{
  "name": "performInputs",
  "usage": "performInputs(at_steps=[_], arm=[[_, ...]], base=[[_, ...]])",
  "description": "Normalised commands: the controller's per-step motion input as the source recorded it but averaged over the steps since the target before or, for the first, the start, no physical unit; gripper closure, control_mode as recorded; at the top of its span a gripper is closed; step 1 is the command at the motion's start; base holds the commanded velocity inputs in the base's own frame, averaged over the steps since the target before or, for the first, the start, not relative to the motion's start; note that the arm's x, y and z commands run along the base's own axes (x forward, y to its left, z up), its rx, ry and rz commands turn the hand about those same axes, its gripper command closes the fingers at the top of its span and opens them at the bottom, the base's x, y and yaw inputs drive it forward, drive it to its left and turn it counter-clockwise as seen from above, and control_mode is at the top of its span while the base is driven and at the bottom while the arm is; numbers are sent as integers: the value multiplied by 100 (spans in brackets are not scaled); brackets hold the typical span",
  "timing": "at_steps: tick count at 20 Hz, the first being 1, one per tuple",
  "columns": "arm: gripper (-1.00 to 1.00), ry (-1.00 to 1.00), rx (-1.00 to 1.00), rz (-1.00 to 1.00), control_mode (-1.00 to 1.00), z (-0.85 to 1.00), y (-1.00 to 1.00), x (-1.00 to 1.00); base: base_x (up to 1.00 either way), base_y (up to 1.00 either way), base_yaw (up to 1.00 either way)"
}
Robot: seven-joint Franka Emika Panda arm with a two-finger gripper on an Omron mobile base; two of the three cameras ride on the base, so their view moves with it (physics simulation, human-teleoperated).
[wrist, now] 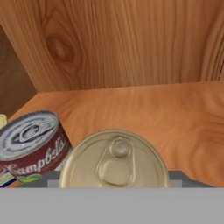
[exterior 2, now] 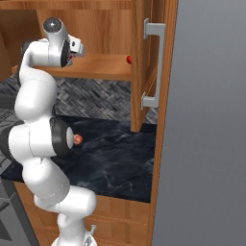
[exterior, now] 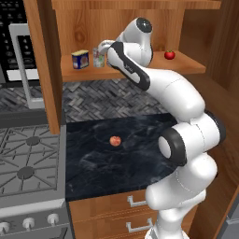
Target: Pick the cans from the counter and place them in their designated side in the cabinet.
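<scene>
Cans first: from my left base view I see, going left to right along the cabinet shelf (exterior: 186, 65), a squat blue-and-yellow tin (exterior: 80, 59), then a can (exterior: 98, 58) standing just beside it, then my arm's wrist covering the middle of the shelf, and a small red fruit (exterior: 169, 54) toward the right end. Below, a round red-orange fruit (exterior: 115, 140) lies alone on the dark counter (exterior: 93, 163), with the grey stove (exterior: 28, 163) off to the left.

On my hand view, the red-and-white can (wrist: 31, 151) stands upright at the left on the shelf boards. Just to its right, and very close to the lens, is the pale pull-tab lid of the second can (wrist: 114, 160); they look nearly touching, though I cannot tell for sure. The wood-grain back rises behind both.

The gripper (exterior: 103, 46) reaches in over the shelf, but its fingertips are hidden, so I cannot tell whether it is parted or clamped on the nearer can.
</scene>
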Motion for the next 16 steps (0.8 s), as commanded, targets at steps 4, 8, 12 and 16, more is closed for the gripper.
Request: performInputs(at_steps=[4, 8, 12, 16], arm=[[-100, 0, -2, 2, -100, -17, 0, 13], [-100, -1, 0, 2, -100, -4, 0, 11], [-100, -5, 0, 2, -100, 3, 0, 4], [-100, -7, 0, 2, -100, 14, 0, 0]], base=[[0, 0, 0], [0, 0, 0], [0, 0, 0], [0, 0, 0]])
